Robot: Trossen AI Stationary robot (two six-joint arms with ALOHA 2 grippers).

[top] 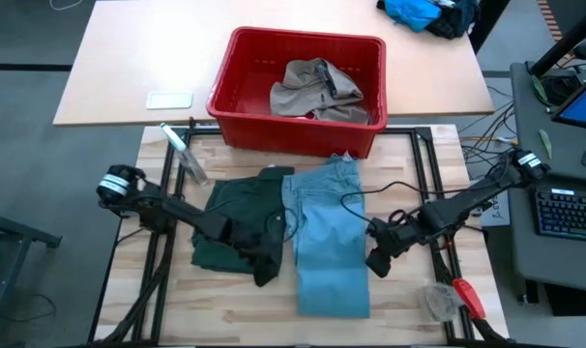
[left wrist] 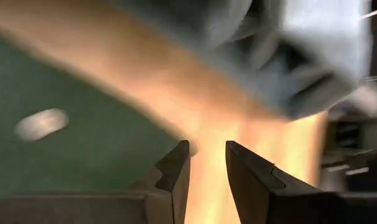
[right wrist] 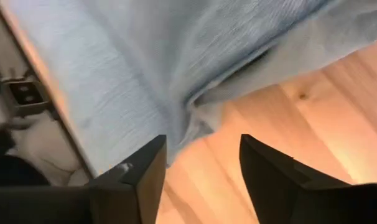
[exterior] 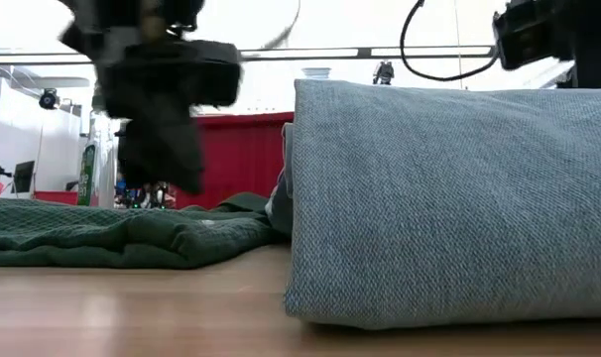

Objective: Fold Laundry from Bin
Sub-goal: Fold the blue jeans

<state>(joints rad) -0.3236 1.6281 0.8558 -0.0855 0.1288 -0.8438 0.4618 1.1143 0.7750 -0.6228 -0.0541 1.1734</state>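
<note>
The long light blue denim trousers (top: 330, 246) lie folded lengthwise in a neat strip down the middle of the pale wooden table (top: 235, 300), and just beside them the dark green cotton shorts (top: 237, 217) lie flat with a few rumples. A khaki-taupe garment (top: 314, 89) sits crumpled inside the bright red rectangular plastic bin (top: 237, 58) at the table's far edge. The left gripper (left wrist: 206, 163) hangs over the bare strip between the shorts and the trousers, its jaws a narrow gap apart and holding nothing. The right gripper (right wrist: 202, 163) hovers at the trousers' outer edge, jaws partly open and empty over the bare wood beside the denim. The denim looks the heaviest and stiffest of the three — in the low view its fold stands up as a thick, rounded wall, so it should keep a crease but drag when pulled. A grip low on the doubled edge, taking both layers, seems the safest hold. The shorts look thinner and limper and are likely to sag from a single pinch — the waistband or a hem corner would probably give the firmest purchase.
</note>
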